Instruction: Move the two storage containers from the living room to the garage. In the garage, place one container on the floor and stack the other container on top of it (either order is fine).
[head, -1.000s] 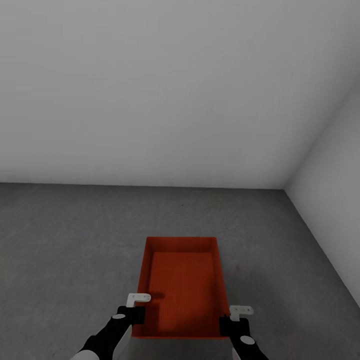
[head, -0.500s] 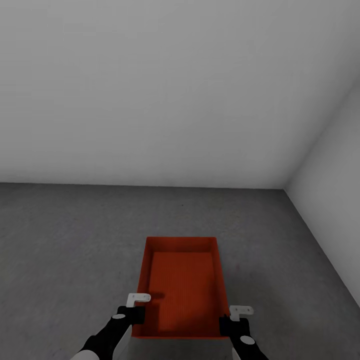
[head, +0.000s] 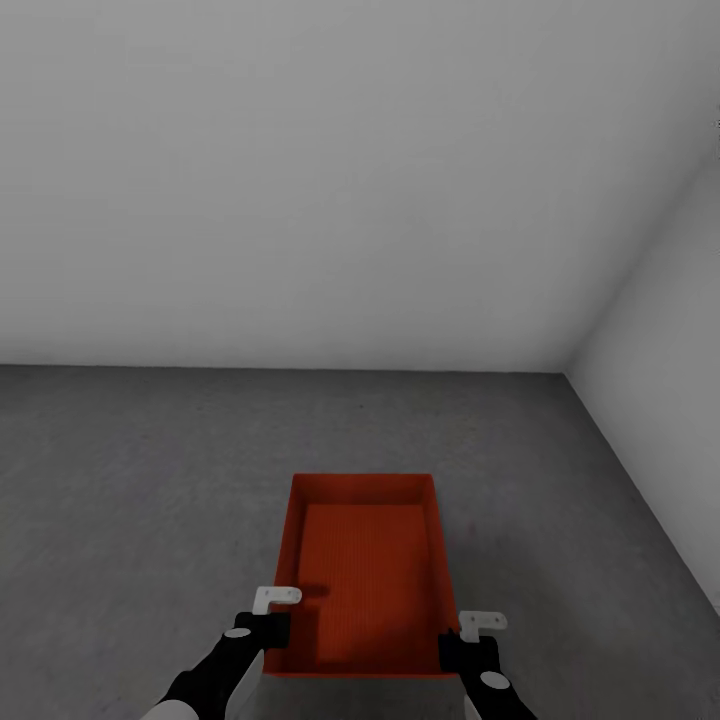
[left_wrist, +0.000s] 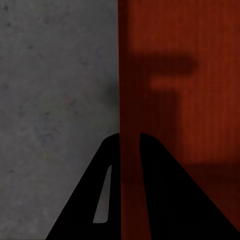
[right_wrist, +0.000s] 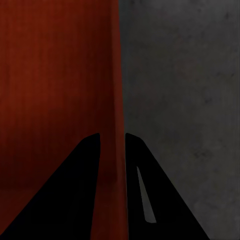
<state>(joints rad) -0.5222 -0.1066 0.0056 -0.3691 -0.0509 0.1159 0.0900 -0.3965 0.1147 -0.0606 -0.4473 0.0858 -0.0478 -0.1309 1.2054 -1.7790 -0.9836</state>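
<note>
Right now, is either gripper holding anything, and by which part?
Both hold one storage container: the left gripper straddles its left side wall, the right gripper its right side wall, near the end closest to the robot.

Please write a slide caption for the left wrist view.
Left gripper straddling the side wall of an orange-red container above grey concrete floor.

No writing to call here, folks: not a letter, number, label, brand or sign can be read on anything in view.
</note>
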